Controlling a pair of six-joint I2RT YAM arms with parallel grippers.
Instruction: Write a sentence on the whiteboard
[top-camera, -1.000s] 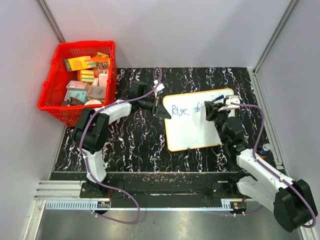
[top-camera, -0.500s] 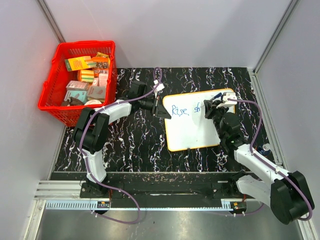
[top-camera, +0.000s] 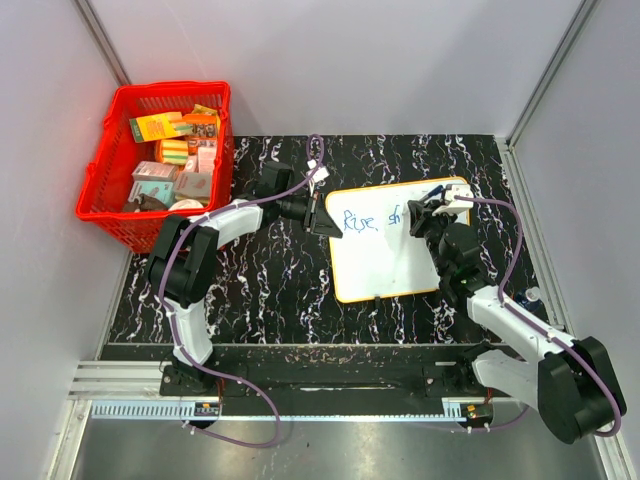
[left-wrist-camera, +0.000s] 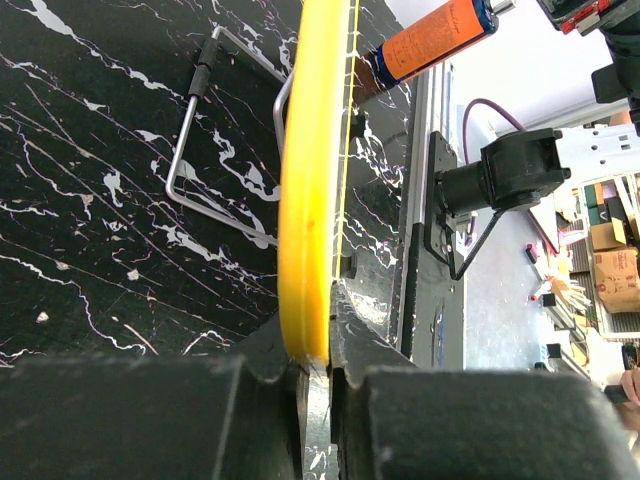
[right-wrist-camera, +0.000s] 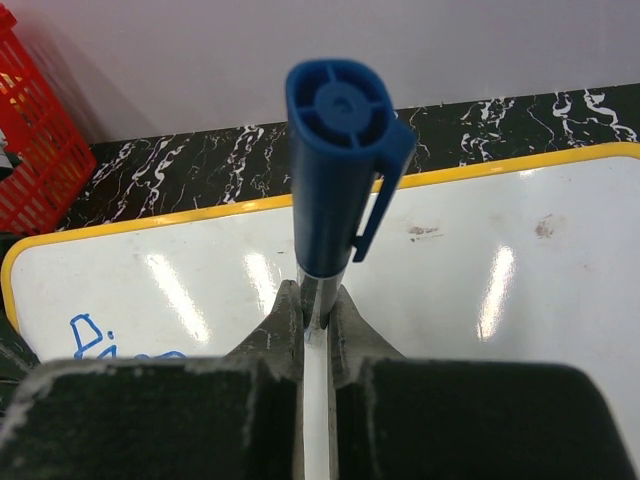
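board: the whiteboard (top-camera: 390, 265) is standing propped up on the black marbled table (top-camera: 260, 290), right of centre and between the two arms, its yellow rim sitting a little askew to the table's edges
writing: the sentence (top-camera: 365, 220) is running in thin blue strokes along the far part of the board; "Rise." is reading clearly, then "sh" is disappearing under the right arm, and no more can be made out
left arm: the left gripper (top-camera: 322, 220) is reaching in from the left and pinching the board's left rim; in the wrist view the yellow edge is sitting squeezed between the two nearly closed fingers (left-wrist-camera: 265, 365)
right arm: the right gripper (top-camera: 428, 213) is hanging over the far right part of the board, its fingers fully closed on the marker (right-wrist-camera: 335, 170)
pen: the blue capped end with its clip is pointing up at the wrist camera and the grey barrel is sitting between the fingers; the tip is hidden, so contact with the board cannot be told; no print is showing on it
crate: the red basket (top-camera: 105, 195) is standing at the far left corner, holding small boxes (top-camera: 175, 150); their labels are too small to read
by the rim: a bent wire (left-wrist-camera: 215, 150) stand is propping the board up from behind, and an orange bottle (left-wrist-camera: 437, 40) with a blue end is standing beyond it, with no lettering readable
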